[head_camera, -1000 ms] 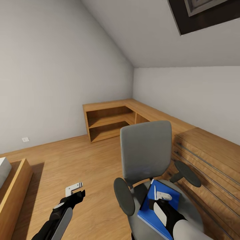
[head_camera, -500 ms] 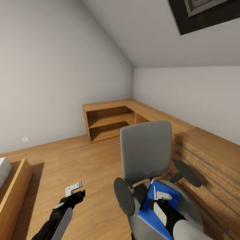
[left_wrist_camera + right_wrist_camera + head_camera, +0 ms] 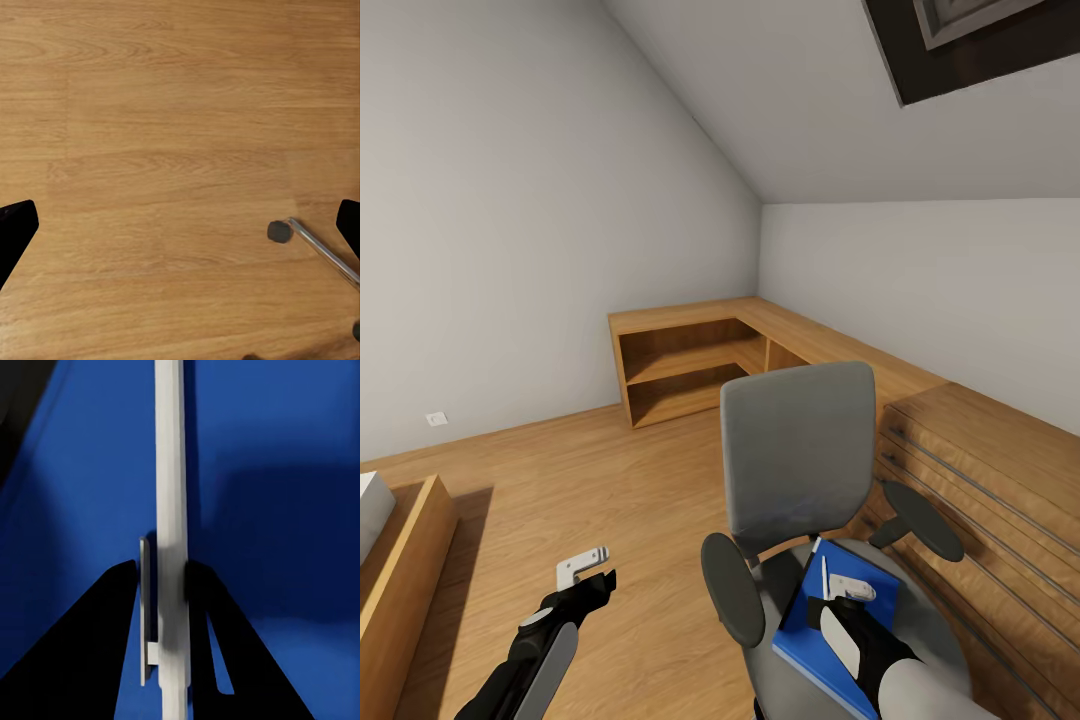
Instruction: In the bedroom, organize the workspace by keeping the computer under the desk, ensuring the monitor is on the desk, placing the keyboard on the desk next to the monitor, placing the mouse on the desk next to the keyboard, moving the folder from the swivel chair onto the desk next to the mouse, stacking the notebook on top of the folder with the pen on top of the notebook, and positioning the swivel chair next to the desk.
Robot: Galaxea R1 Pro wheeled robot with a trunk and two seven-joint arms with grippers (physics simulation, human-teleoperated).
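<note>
Right gripper (image 3: 171, 585): jaws nearly together, closed onto the pen (image 3: 169, 487), a thin white stick running lengthwise between the two dark fingers (image 3: 112, 645); both inner faces meet its sides, and its clip shows just beside one finger. The pen lies over the folder (image 3: 285, 472), whose bright blue face spreads behind it on all sides. In the head view the right gripper (image 3: 850, 590) sits low over the folder (image 3: 810, 630), which lies flat on the seat of the swivel chair (image 3: 798, 455), between the two black armrests; the white pen (image 3: 824, 577) shows as a short sliver on the blue just beside the gripper, toward the grey backrest. I cannot tell whether the pen is lifted off the folder or resting on it. Left gripper (image 3: 585, 570): jaws wide apart, holding and touching nothing; in the left wrist view only the two dark fingertips (image 3: 15, 232) show at opposite edges, with bare wood floor (image 3: 172, 150) between them. It hangs above the floor, well apart from the chair's seat on the side away from the light-wood chest (image 3: 990, 480). A chrome leg and black castor (image 3: 280, 232) of the chair's base lie near one fingertip, not touching. The chest stands just beside the chair, and low wooden shelving (image 3: 690, 365) runs along the walls beyond the backrest.
</note>
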